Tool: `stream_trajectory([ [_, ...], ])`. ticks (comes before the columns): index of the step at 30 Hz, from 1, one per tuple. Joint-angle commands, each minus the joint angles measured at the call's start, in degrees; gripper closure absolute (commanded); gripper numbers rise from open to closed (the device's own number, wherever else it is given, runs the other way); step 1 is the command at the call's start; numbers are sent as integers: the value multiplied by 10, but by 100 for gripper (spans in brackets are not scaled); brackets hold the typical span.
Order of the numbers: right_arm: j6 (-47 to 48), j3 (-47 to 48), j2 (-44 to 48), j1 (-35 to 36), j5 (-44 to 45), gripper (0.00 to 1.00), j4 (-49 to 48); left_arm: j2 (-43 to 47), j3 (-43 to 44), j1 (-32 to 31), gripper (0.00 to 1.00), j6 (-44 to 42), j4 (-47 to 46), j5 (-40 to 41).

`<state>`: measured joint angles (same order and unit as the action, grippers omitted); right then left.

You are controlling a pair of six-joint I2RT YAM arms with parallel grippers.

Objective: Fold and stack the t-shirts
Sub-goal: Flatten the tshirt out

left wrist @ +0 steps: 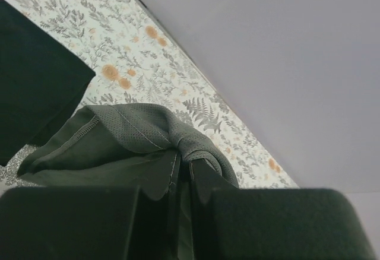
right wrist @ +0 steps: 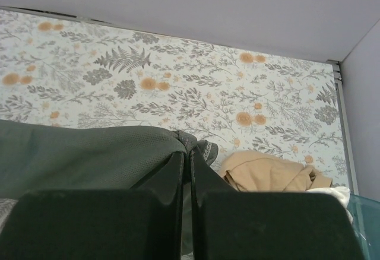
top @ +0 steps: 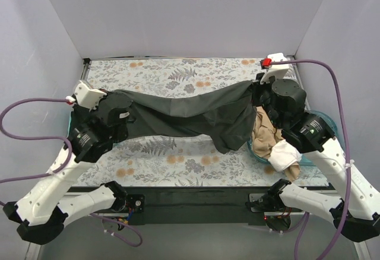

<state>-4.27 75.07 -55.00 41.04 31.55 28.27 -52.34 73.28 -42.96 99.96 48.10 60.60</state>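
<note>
Floral covering (top: 166, 73) borders stretched grey t-shirt (top: 196, 114).

The white-and-black jointed left arm (top: 53, 183) reached from its near-left base toward the far side. Its black two-finger left gripper (left wrist: 189, 168) was closed tight on a dark grey fabric t-shirt (top: 184, 114). The matching right arm (top: 338, 171) reached from near right, and the right gripper (right wrist: 185, 160) pinched the same shirt's opposite end.

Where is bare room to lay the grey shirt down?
Bare floral covering lies in the far strip between back wall and dark grey shirt, and the near strip between its hanging hem and the front edge. The right is crowded: teal tub with tan shirt and white shirt.
</note>
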Motion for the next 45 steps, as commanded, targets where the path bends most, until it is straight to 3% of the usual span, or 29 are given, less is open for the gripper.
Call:
stream_trajectory([
  [1,1,-6,-25,-16,36,99,-31,-48,-9,41,100,30,-1,-9],
  [3,0,-9,-41,-45,16,99,-45,-87,-20,92,100,9,-24,-63],
  [4,-3,-14,-58,-82,0,99,-52,-98,-30,163,100,-28,-73,-112],
  [5,-16,-17,-69,-106,-48,99,-60,-108,-60,195,100,-51,-109,-198],
  [7,-23,-23,-104,-176,-147,99,-94,-139,-84,256,100,-84,-199,-273],
  [11,5,-27,-175,-231,-241,99,-167,-217,-96,285,100,-142,-287,-312],
  [14,17,-11,-244,-249,-265,99,-201,-301,-68,304,100,-176,-338,-342],
  [21,24,115,-437,-296,-290,99,-210,-534,97,331,98,-242,-379,-411],
  [23,25,160,-498,-305,-292,99,-211,-606,160,336,85,-262,-370,-419],
  [24,25,175,-519,-309,-294,99,-208,-626,187,337,72,-265,-362,-422],
  [25,24,201,-554,-311,-298,97,-206,-645,210,341,46,-270,-336,-425],
  [26,17,210,-570,-317,-307,87,-203,-665,252,343,34,-272,-321,-428],
  [27,16,220,-584,-319,-311,48,-197,-686,267,344,25,-272,-308,-428],
  [28,15,227,-601,-322,-310,28,-192,-694,279,344,15,-273,-286,-427],
  [29,15,242,-607,-324,-311,3,-183,-697,290,344,14,-275,-278,-428],
  [30,14,248,-611,-324,-309,2,-168,-690,292,344,14,-274,-270,-431],
  [35,11,201,-544,-324,-311,2,-140,-613,234,344,12,-224,-195,-445],
  [38,-13,133,-447,-322,-335,2,-138,-526,124,344,11,-193,-170,-450],
  [42,-59,-37,-298,-306,-359,2,-144,-420,-34,344,12,-160,-206,-481],
  [43,-94,-120,-236,-293,-361,2,-150,-408,-76,344,13,-159,-222,-501],
  [45,-126,-199,-173,-279,-390,2,-181,-385,-101,344,18,-152,-222,-501],
])
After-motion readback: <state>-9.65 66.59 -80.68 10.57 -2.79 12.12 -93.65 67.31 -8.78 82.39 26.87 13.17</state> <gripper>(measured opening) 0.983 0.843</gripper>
